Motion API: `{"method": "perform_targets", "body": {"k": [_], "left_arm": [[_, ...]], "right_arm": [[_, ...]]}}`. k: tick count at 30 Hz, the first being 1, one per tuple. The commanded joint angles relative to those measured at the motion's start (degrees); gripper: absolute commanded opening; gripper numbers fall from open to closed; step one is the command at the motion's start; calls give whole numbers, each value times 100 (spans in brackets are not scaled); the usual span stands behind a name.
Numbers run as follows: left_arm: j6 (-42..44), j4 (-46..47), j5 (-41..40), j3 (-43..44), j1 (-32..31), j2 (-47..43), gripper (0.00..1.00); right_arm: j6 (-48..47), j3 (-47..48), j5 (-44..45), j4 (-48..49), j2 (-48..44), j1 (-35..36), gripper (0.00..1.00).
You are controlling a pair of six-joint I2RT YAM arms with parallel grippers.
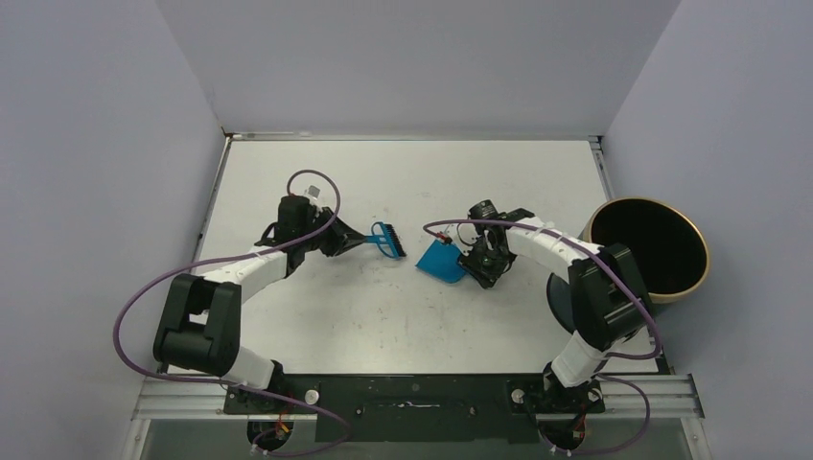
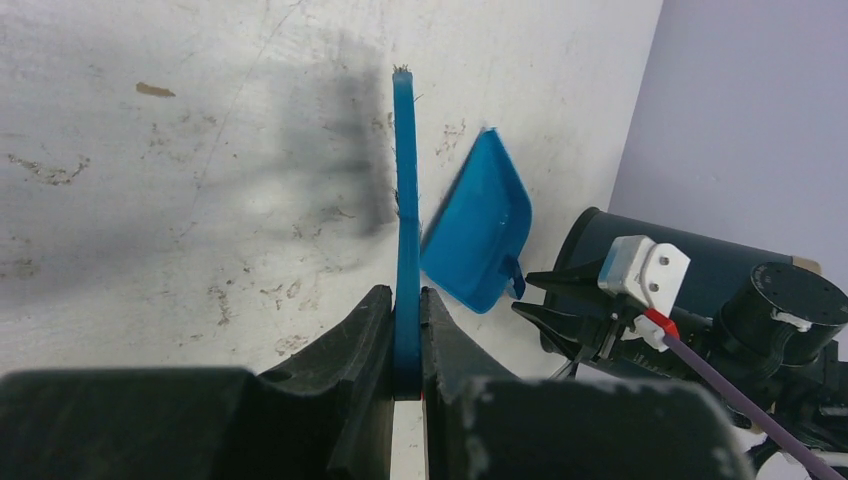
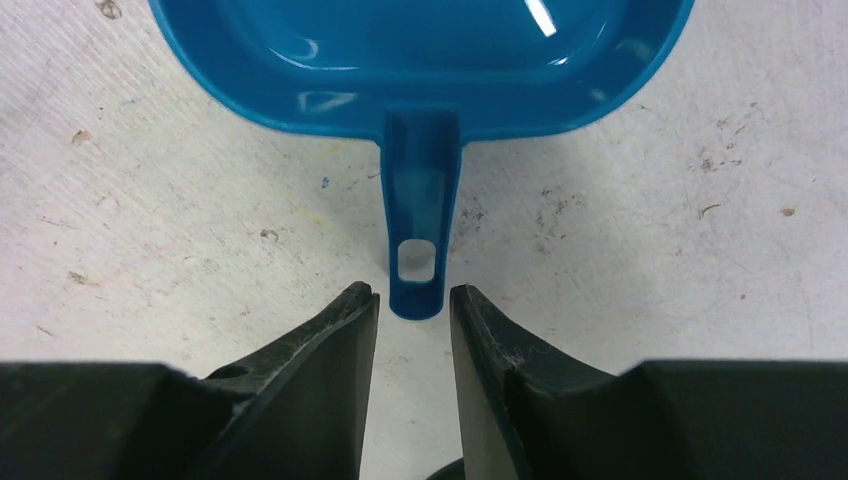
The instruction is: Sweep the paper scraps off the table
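Bench [image 1: 383, 316]: white top with faint dark scuffs and specks. It fills the middle of the overhead view, and both arms are bolted at its near edge.
Paper scraps: I cannot tell any apart from the marks on the bench, so I cannot say where they lie.
Dustpan [image 1: 439, 259]: blue plastic, about the middle of the bench and a little right of centre. Its short handle points toward the right arm. The right wrist view shows the pan [image 3: 420, 60] lying on the bench, with a small hole near the handle's end.
Right tool [image 3: 413, 300]: the jaws stand slightly apart, one on each side of the handle's end. A sliver of bench shows between each finger and the plastic, so it is not clamped.
Brush [image 1: 388, 240]: small and blue with dark bristles, just left of the dustpan and held out from the left arm. From the left wrist it [image 2: 405, 180] shows edge-on, as a thin blue strip.
Left tool [image 2: 408, 340]: pressed together on the brush handle, with both fingers tight against it.
Brush and dustpan: near each other but apart, with bare bench between them.
Bin [image 1: 647, 249]: round and dark with a gold rim, at the right edge of the bench beyond the right arm. I cannot tell whether it stands on the bench or beside it.
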Motion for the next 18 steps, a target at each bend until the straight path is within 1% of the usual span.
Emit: {"method": "perform_targets", "body": {"k": [1, 6, 7, 8, 10, 12, 13, 14, 15, 16, 18], "left_arm": [[58, 57, 111, 102, 7, 115, 7], [303, -581, -4, 263, 4, 102, 15], [375, -805, -17, 313, 3, 73, 19], [487, -1055, -59, 358, 3, 8, 26], [738, -1574, -187, 492, 3, -134, 35], [1090, -2077, -384, 681, 3, -296, 43], [1287, -2356, -497, 841, 5, -367, 55], [1526, -2587, -599, 987, 4, -432, 92], [1739, -2863, -798, 1141, -5, -496, 98], [1976, -3116, -993, 1287, -12, -563, 96], [2408, -3441, -1380, 1499, -32, -759, 96]], "right_arm": [[150, -47, -173, 241, -34, 57, 36], [250, -104, -153, 223, -267, 53, 51], [287, -89, -137, 199, -340, 55, 55], [318, -65, -120, 173, -437, 60, 60], [390, 12, -88, 147, -724, 61, 68], [500, 100, -70, 201, -972, 60, 81], [562, 129, -73, 270, -1192, 57, 90], [640, 154, -89, 368, -1343, 47, 96], [725, 153, -96, 527, -1499, 52, 95], [834, 110, -61, 739, -1665, 39, 90], [1165, 0, 167, 1303, -1929, 39, 90]]}}
